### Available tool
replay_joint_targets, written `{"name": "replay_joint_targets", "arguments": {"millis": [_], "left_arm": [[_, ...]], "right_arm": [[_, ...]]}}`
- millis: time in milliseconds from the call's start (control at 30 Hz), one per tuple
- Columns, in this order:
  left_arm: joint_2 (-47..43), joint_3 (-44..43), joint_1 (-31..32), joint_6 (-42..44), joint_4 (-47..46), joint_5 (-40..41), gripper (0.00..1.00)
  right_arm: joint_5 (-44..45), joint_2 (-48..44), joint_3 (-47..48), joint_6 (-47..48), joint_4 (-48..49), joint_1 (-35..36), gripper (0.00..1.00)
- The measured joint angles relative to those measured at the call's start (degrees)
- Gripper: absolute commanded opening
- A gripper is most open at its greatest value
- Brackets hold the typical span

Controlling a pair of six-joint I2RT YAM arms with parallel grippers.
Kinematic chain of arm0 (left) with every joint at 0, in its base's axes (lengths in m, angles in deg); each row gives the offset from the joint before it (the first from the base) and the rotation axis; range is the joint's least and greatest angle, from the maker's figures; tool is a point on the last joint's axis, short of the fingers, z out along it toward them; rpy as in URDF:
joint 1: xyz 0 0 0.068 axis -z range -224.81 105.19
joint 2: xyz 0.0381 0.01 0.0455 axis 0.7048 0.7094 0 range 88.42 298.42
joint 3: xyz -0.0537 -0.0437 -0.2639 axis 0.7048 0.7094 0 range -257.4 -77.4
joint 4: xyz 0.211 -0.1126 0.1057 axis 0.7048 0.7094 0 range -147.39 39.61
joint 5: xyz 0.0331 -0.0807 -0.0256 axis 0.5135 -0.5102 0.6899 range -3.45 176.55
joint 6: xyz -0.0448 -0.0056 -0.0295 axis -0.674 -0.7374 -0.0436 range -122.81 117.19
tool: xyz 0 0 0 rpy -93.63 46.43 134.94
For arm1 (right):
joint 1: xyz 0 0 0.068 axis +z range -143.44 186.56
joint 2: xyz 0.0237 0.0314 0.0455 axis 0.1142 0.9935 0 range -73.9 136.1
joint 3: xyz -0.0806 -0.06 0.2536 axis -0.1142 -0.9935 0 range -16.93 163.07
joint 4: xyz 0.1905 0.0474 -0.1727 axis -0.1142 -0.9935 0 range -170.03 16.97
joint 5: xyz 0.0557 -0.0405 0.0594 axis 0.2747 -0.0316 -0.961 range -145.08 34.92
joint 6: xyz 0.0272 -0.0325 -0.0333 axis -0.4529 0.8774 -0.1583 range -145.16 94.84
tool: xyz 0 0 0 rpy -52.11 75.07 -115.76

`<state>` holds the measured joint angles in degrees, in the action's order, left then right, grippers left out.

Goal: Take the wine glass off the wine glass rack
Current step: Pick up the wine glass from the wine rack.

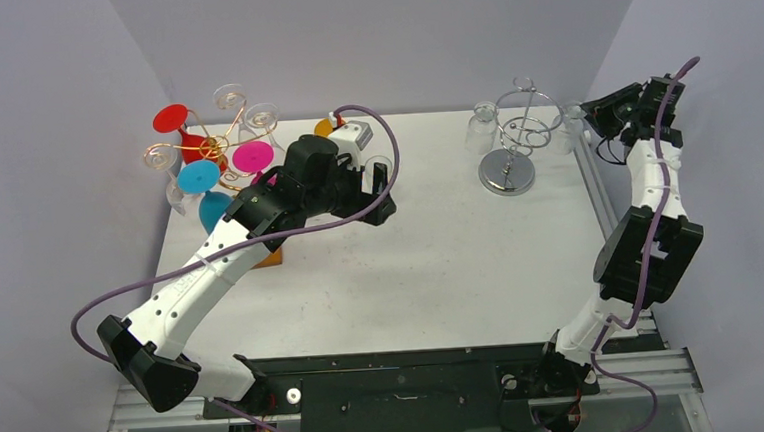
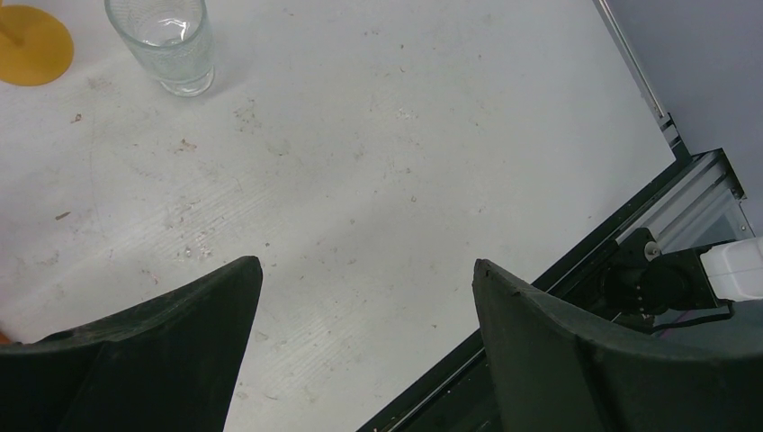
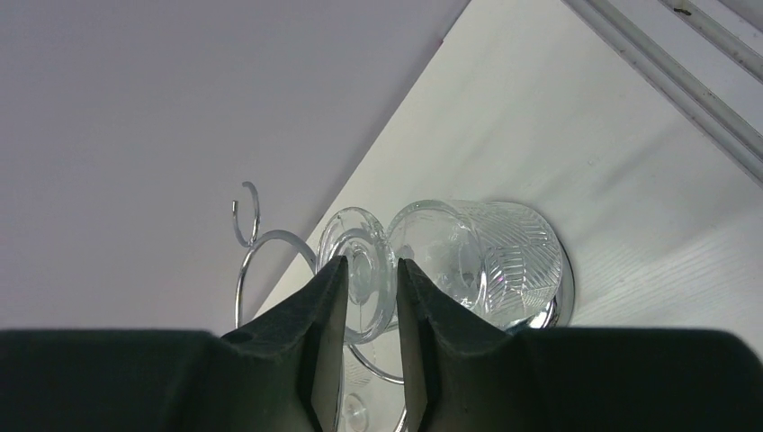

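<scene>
two arms of mine reach over the table (image 1: 451, 262). at far left stands a copper rack (image 1: 215, 146) of coloured glasses. just right of it my left gripper (image 2: 367, 265) hangs spread wide, holding nothing, with a clear tumbler (image 2: 166, 40) standing beyond it. at far right the wine glass (image 3: 477, 261) hangs on the silver wine glass rack (image 1: 507, 168), and my right gripper (image 3: 372, 263) is closing around the edge of its foot.
</scene>
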<state>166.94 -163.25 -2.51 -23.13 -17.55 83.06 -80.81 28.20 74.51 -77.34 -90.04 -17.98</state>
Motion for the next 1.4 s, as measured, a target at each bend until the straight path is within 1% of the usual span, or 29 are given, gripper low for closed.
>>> {"name": "replay_joint_targets", "arguments": {"millis": [367,567,800,1033,1233,1400], "left_arm": [[0.02,0.44,0.0,0.0,-0.11,0.0,0.84],[0.02,0.74,0.02,0.0,-0.13,0.0,0.84],[0.02,0.74,0.04,0.0,-0.15,0.0,0.84],[0.02,0.76,0.04,0.0,-0.2,0.0,0.84],[0.02,1.11,0.04,0.0,-0.24,0.0,0.84],[0.02,1.25,0.04,0.0,-0.24,0.04,0.84]], "right_arm": [[0.79,2.93,1.62,1.62,-0.63,0.76,0.2],[0.76,2.93,2.43,2.01,-0.7,1.03,0.11],[2.8,2.93,3.93,3.48,-2.23,1.33,0.07],[4.09,2.93,4.33,4.31,-2.78,1.81,0.0],[4.04,2.93,4.28,3.74,-2.29,1.81,0.0],[3.3,2.67,2.43,1.42,0.79,1.73,0.0]]}}
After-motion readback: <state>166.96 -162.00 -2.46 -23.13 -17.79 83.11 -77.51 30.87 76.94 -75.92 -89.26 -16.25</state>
